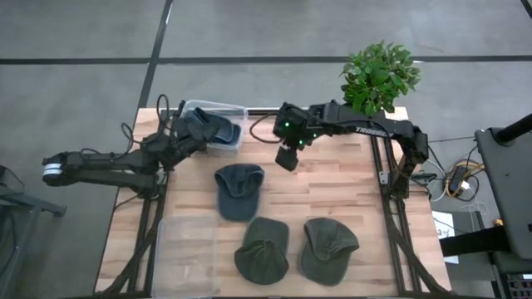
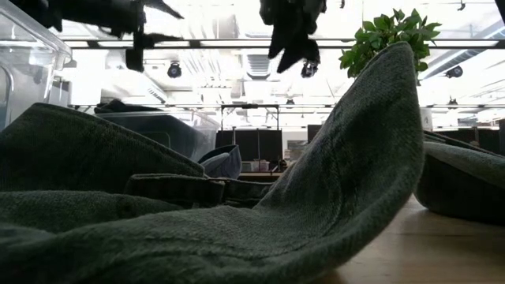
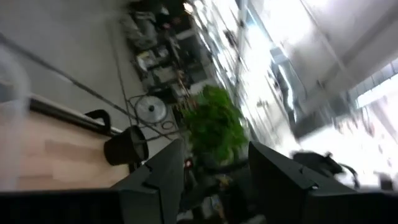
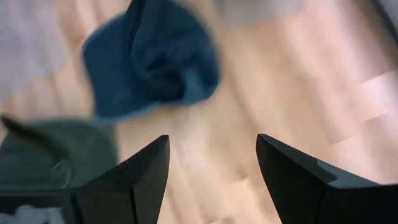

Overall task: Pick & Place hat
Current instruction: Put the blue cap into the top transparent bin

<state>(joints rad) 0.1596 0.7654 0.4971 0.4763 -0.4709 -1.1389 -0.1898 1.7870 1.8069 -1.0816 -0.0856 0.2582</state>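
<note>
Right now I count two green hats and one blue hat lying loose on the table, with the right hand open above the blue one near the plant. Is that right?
Not quite. The right hand is open, but not above the blue hat; the high view shows it over bare table beside it. The two green hats and the plant are as stated.

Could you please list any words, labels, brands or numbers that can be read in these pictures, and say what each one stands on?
"TROSSEN" in white letters, on the right arm in the high view; small, only just readable.
No text shows on the hats, the clear bin, the table or the plant.
The low view and both wrist views show no readable text; the room behind is too blurred for any sign.
</note>
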